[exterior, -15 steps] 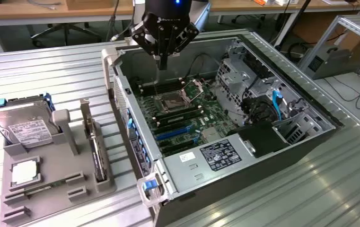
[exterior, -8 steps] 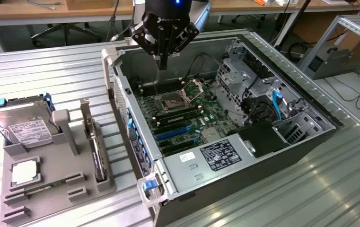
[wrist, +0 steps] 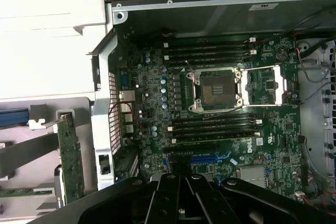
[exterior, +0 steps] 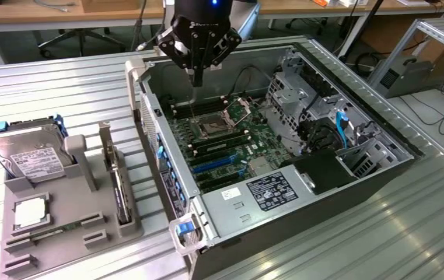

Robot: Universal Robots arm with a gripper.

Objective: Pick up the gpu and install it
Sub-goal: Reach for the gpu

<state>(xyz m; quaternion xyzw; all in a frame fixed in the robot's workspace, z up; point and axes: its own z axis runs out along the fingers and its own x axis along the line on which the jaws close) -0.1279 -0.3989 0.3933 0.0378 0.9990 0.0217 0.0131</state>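
One black robot gripper (exterior: 196,81) hangs over the far left part of an open black and silver computer case (exterior: 300,233) that lies on its side on a ribbed metal table (exterior: 66,87). Its fingers are pressed together with nothing between them, and they point down above the green motherboard (exterior: 230,146), close to the square metal processor socket (exterior: 206,123) and the rows of dark memory slots beside it. In the wrist view the closed fingertips sit over the blue expansion slots (wrist: 205,158) of the board, clear of them.

The gpu (exterior: 116,181), a thin flat dark card with a silvery metal edge, stands upright on its long edge in a slot of a grey plastic holder (exterior: 74,233) on the exterior view's left, just outside the left wall of the case. It is well apart from the gripper and untouched.

Further to the exterior view's left in the same holder, a silver hard drive with a white label and blue rails (exterior: 31,154) leans upright. Nearer than the drive, a small square silver chip (exterior: 31,213) lies flat in a recess, and a narrow green memory stick (exterior: 58,230) lies in a groove near it.
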